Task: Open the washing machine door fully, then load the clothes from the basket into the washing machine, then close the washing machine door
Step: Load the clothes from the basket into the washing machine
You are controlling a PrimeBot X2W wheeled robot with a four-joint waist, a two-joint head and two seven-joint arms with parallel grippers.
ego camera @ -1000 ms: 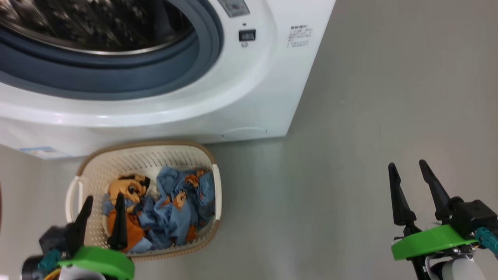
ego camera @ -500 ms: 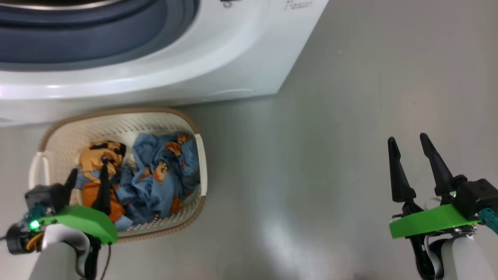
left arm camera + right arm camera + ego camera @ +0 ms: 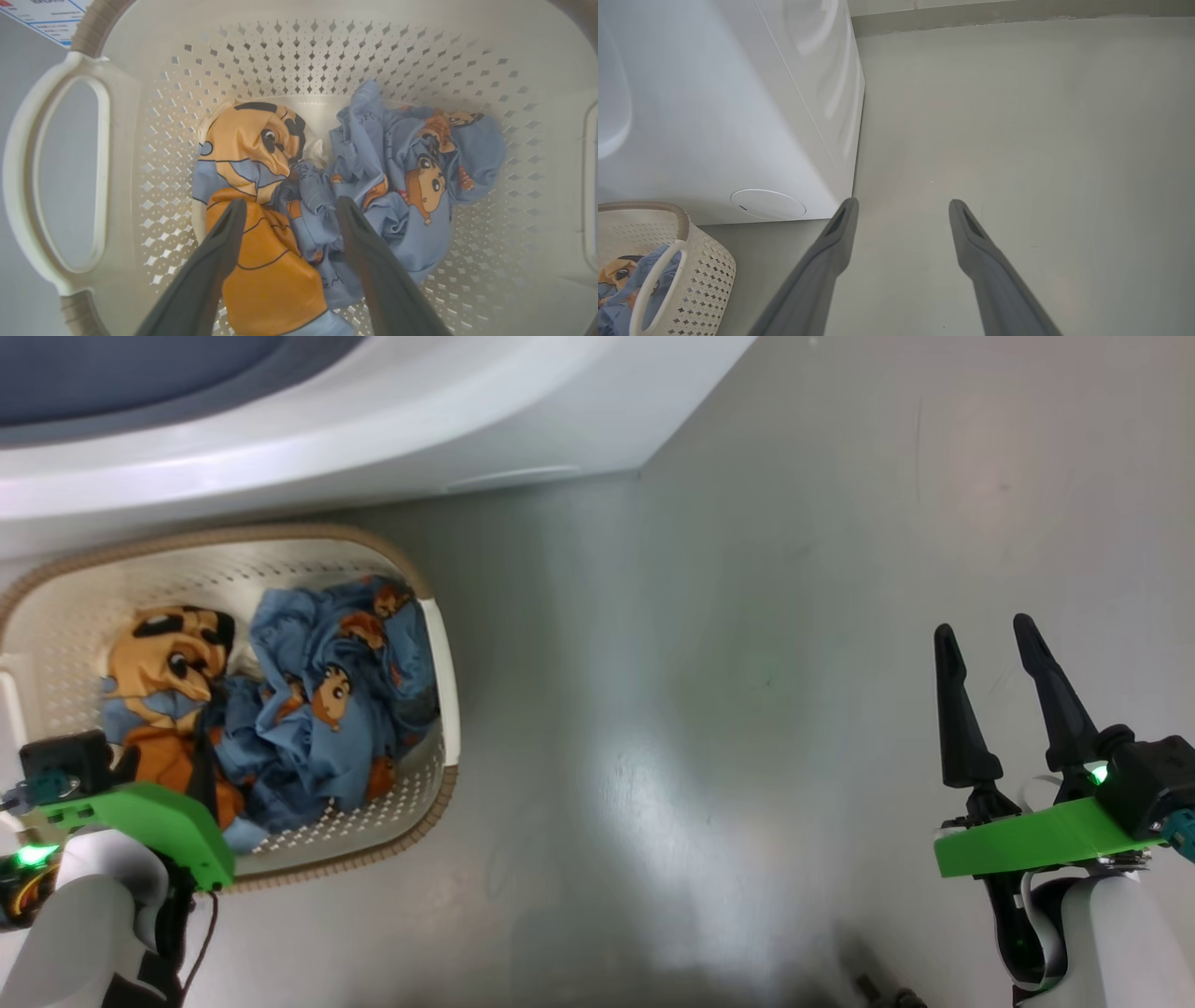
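Both hands open, one at each lower corner of the head view.

The left hand (image 3: 290, 201) sits at the lower left of the head view, largely hidden there behind its left green plate (image 3: 140, 812), with the pale left forearm (image 3: 84, 915) curving down to the bottom edge. In its wrist view its two dark fingers (image 3: 205, 275) rise from the bottom edge toward mid-frame, spread wide and not closed on anything. The right hand (image 3: 983, 630) stands at the lower right of the head view, fingers pointing up the frame, parted and gripping nothing, above the right green plate (image 3: 1027, 835) and the pale right forearm (image 3: 1111, 933). The two hands are well apart.
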